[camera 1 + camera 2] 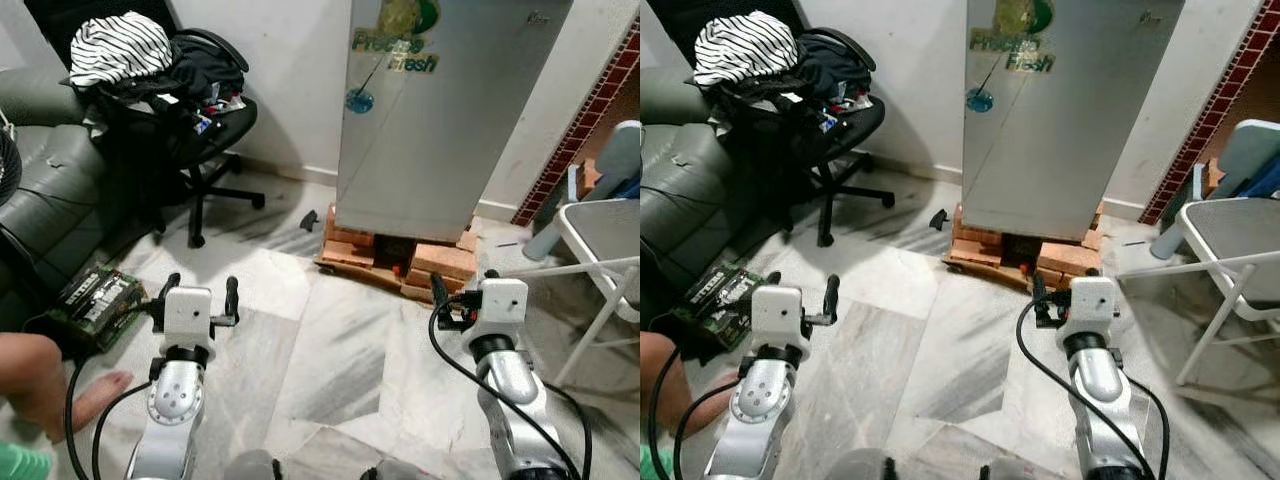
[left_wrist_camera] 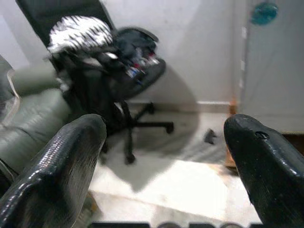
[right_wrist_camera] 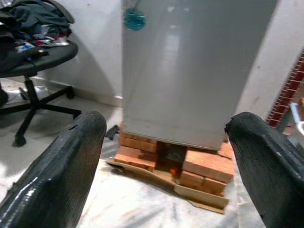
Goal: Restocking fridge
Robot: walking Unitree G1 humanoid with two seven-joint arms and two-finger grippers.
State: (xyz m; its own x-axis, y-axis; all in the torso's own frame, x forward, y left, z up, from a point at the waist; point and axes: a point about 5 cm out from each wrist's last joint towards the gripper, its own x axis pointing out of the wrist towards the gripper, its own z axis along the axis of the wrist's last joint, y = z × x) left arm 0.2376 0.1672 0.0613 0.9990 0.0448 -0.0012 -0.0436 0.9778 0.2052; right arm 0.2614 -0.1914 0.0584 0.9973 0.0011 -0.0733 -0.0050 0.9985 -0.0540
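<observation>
A tall silver fridge stands shut against the white wall, raised on a stack of orange bricks. It carries green lettering and a blue sticker near its top. My left gripper is held low over the marble floor, open and empty, facing the office chair. My right gripper is also open and empty, a short way in front of the bricks and pointing at the fridge. In the wrist views both pairs of black fingers stand wide apart with nothing between them.
A black office chair piled with clothes stands left of the fridge, beside a grey sofa. A green box and a person's bare foot lie by my left arm. A white folding chair stands at the right.
</observation>
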